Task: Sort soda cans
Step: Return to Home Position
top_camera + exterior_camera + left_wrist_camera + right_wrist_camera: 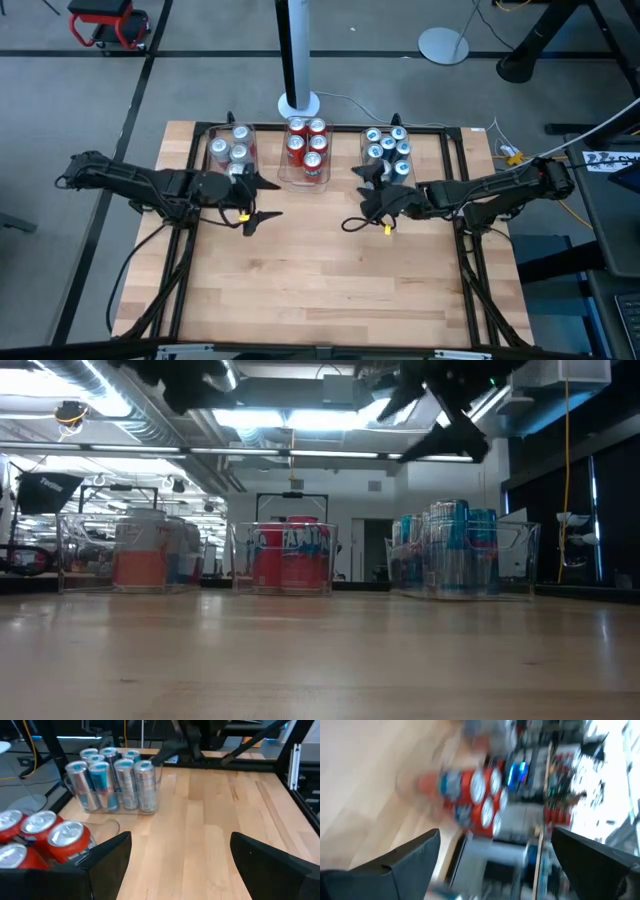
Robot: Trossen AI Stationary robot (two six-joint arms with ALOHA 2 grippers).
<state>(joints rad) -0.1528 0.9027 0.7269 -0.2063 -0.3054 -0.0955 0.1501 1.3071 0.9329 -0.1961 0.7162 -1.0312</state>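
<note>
Left pincer point(275, 198), right pincer point(350, 199) spread; three trays point(210, 130) point(303, 185) point(364, 131) of soda cans point(311, 160)

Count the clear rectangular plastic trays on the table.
3, in a row at the far edge: the left tray holds silver cans, the middle tray red cans, the right tray blue cans.

Robotics lab w/ exposed ceiling ducts point(150, 422), concrete floor point(200, 60), red stool point(107, 22).

Left tool point(268, 198) spread wide, right tool point(352, 198) spread wide
</note>
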